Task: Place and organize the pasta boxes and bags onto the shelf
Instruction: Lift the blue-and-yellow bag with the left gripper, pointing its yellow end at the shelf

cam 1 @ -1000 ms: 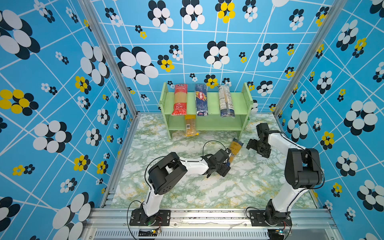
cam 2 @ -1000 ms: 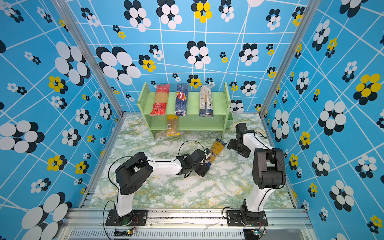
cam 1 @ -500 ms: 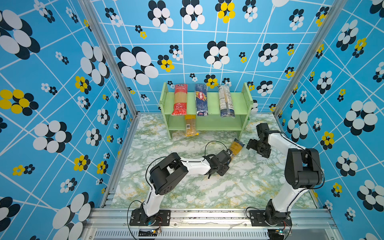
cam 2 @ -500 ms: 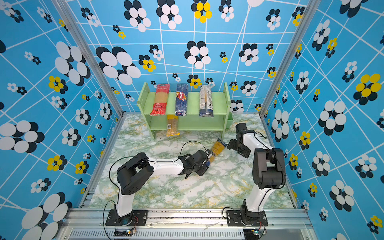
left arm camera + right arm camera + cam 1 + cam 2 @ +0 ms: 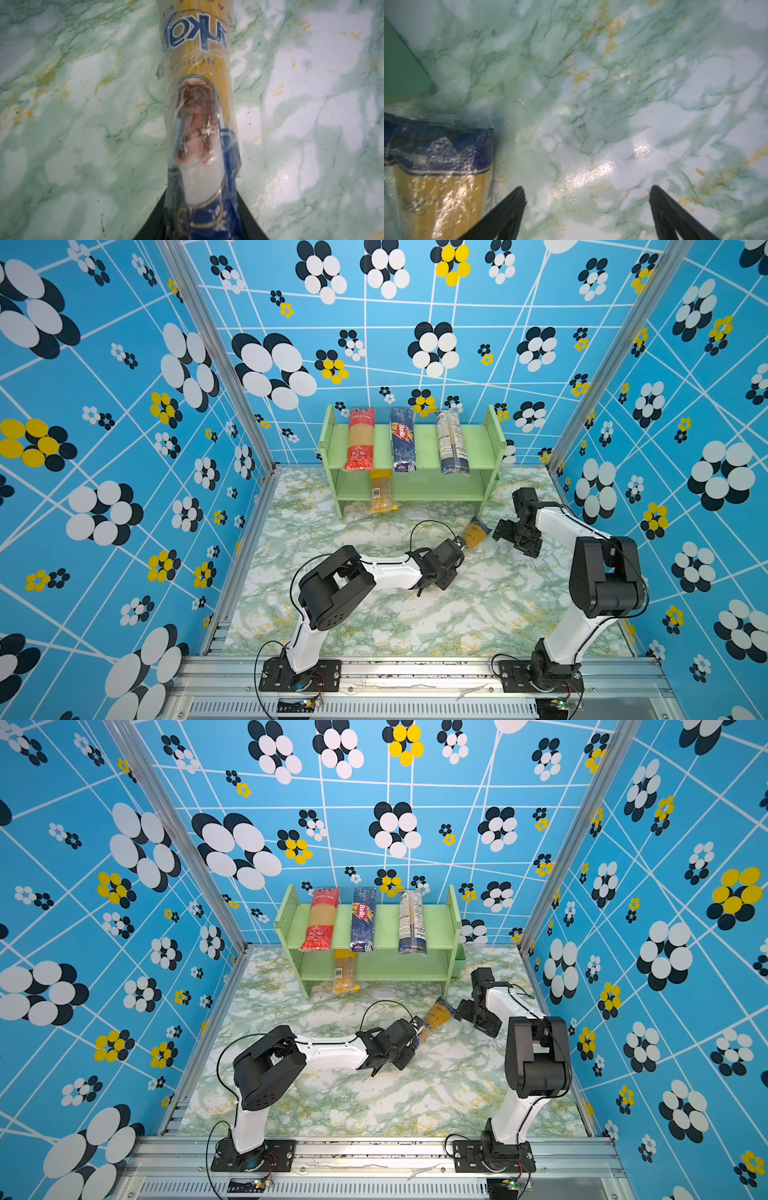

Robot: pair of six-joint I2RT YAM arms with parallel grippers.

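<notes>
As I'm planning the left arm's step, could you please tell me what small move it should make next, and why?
Probably lift the clear bag slightly off the table. The left gripper is closed on its near end, the bag lies on the table, the right gripper stands open beside its far end, and the shelf has room on its lower tier.
</notes>
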